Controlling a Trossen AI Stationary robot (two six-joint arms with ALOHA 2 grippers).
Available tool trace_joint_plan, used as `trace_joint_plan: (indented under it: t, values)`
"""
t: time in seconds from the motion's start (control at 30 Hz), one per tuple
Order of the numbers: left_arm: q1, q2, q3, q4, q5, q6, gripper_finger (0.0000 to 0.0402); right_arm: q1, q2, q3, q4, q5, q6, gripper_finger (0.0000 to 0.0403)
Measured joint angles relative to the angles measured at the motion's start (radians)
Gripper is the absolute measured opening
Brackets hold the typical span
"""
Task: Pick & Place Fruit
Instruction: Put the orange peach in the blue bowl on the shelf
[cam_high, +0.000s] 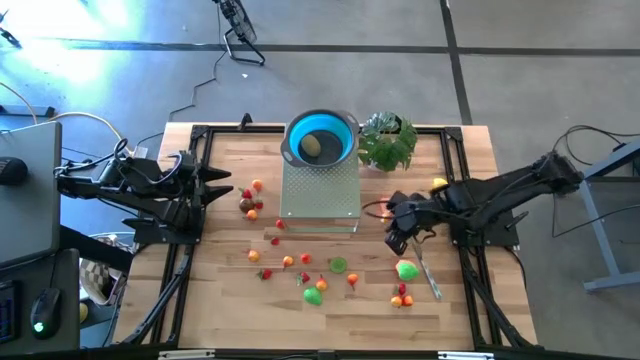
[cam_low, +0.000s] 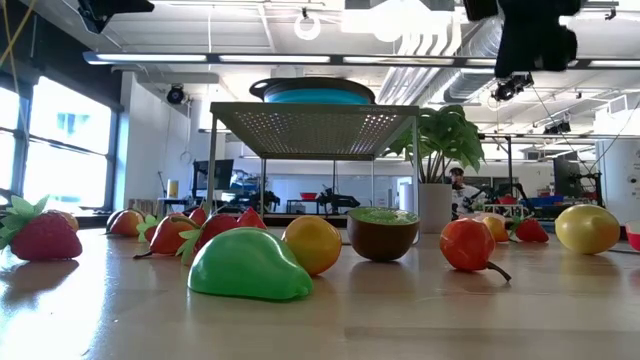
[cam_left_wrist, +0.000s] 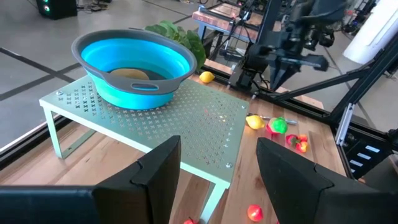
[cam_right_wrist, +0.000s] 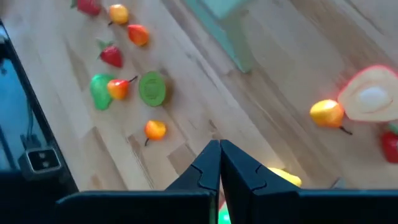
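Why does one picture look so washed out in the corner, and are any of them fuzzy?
High view: strong glare whitens the floor at the top left corner, beyond the table. Right wrist view: soft blur all over, so the fruit lose their edges. Low view: the near green fruit is sharp, against bright ceiling lights. Left wrist view: the blue bowl is clear, evenly lit.

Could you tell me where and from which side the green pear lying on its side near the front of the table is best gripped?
Grip the green pear across its fat rounded end, coming straight down from above. It lies flat on the table, so its sides are exposed. The orange fruit sits close behind it in the low view, so close the fingers across the other sides; this is only a judgement.
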Motion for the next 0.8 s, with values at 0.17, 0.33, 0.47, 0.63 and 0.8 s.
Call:
trace_joint_plan:
  t: [0.17, 0.33, 0.47, 0.63, 0.8]
  values:
    - [0.0, 0.0, 0.0, 0.0, 0.0, 0.0, 0.0205, -0.03, -0.064, -0.148, 0.073, 0.0, 0.119, 0.0004]
    - [0.0, 0.0, 0.0, 0.0, 0.0, 0.0, 0.0205, -0.066, -0.072, -0.243, 0.099, 0.002, 0.293, 0.0004]
    - [0.0, 0.0, 0.0, 0.0, 0.0, 0.0, 0.0205, -0.086, -0.055, -0.27, 0.105, 0.021, 0.336, 0.0004]
    - [0.0, 0.0, 0.0, 0.0, 0.0, 0.0, 0.0205, -0.108, -0.025, -0.276, 0.109, 0.057, 0.339, 0.0004]
    - [0.0, 0.0, 0.0, 0.0, 0.0, 0.0, 0.0205, -0.132, 0.011, -0.276, 0.142, 0.056, 0.338, 0.0004]
